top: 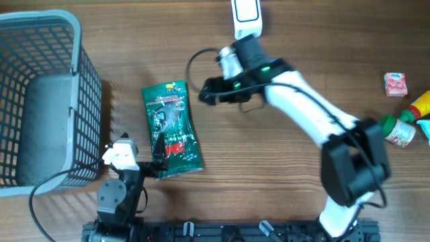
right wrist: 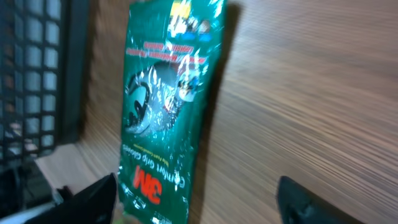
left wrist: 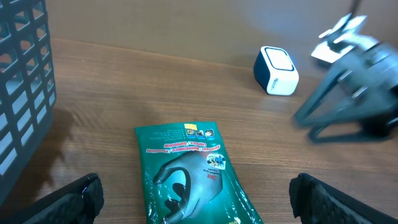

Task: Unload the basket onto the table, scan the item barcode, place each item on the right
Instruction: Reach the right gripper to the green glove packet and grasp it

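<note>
The green packet was seen lying flat at middle left beside the basket, and both the left gripper and the right gripper were held spread apart and empty near it, probably so it could be lifted to the white scanner at the top.

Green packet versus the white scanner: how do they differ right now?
The green packet is flat, glossy and lies face up beside the basket; the white scanner is a small rounded block at the far edge of the table. The green packet covers more table than the white scanner. Both rest on the table, neither gripped.
</note>
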### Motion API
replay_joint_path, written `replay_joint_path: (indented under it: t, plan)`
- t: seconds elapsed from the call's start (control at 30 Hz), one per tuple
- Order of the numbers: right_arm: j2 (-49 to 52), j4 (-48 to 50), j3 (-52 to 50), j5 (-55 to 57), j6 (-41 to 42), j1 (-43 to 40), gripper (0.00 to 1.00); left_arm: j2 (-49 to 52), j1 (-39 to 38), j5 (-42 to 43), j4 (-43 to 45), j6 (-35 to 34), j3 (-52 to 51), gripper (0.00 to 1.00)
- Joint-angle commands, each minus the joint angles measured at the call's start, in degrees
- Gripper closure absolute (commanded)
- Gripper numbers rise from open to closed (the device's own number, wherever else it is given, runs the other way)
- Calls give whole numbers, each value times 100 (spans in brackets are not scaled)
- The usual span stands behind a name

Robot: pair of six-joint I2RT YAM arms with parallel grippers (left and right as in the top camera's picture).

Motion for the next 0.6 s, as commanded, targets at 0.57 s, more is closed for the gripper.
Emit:
replay_joint_path:
  t: [0.57]
  plan:
    - [1008, 1169, -37, 1292, 133, 1139, 34, -24, 22, 48, 7, 111, -22, 0]
